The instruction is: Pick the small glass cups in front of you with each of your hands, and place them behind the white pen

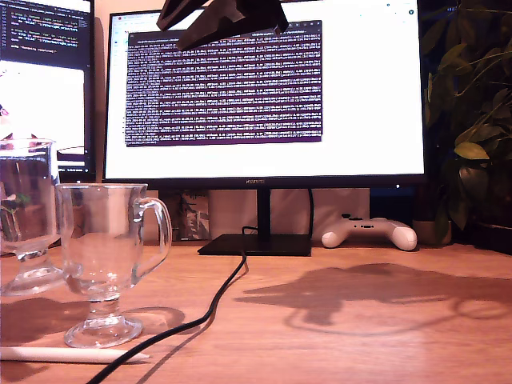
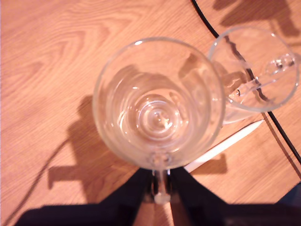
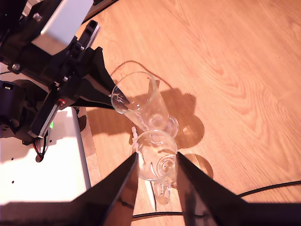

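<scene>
Two clear glass cups stand at the exterior view's left. My first gripper [image 2: 161, 175] is shut on the loop handle of the first cup [image 2: 157, 101], whose foot seems to rest on the table [image 1: 360, 336]; this is the cut-off cup [image 1: 26, 210] at the edge. The second cup [image 1: 108, 252] stands beside it, just behind the white pen [image 1: 72, 354]. My second gripper [image 3: 157, 157] hangs open high above this cup [image 3: 157, 165], its black fingers showing at the exterior view's top [image 1: 224, 20]. The pen [image 2: 225, 146] lies under both cups' rims in the first wrist view.
A black cable [image 1: 216, 300] runs from the monitor stand [image 1: 256, 244] past the second cup to the front edge. A white game controller [image 1: 370, 232] and a plant [image 1: 472, 136] sit at the back on the exterior view's right. A white base plate [image 3: 42, 160] lies by the first arm.
</scene>
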